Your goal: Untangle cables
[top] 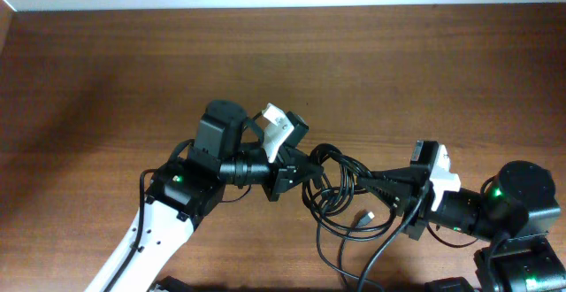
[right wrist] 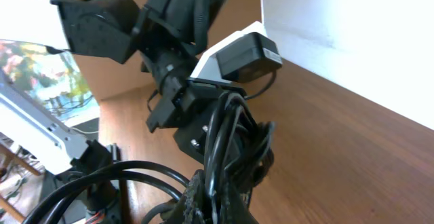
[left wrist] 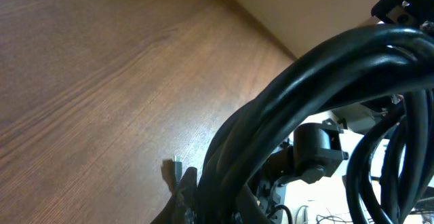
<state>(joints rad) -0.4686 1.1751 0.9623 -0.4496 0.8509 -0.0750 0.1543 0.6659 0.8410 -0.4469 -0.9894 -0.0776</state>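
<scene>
The cables (top: 340, 186) are found as one tangled black bunch right of the middle of the table (top: 133, 80), nearer the near edge than the far one, strung between the two arms. The left end of the bunch is clamped in the left jaws, which are closed together on several strands. In the left wrist view these strands are seen as thick black arcs filling the right half of the frame, with the wood behind them. The right end is gripped by the right jaws, likewise pressed shut on the cables. In the right wrist view the cords are seen rising from the bottom of the frame and running up to the wrist of the left arm (top: 190, 186); the jaws themselves are hidden under them there. Between the two grips the strands are crossed and looped over one another, and their number cannot be told. Below the bunch, wider loops are spread towards the near edge, and two strands are carried past the bottom of the overhead view. A small plug (top: 364, 215) with a pale end is seen inside the lower loops, apart from both jaws. A pale tip (left wrist: 175, 161) is seen low in the left wrist view against the wood; whether it is that same plug cannot be told.
</scene>
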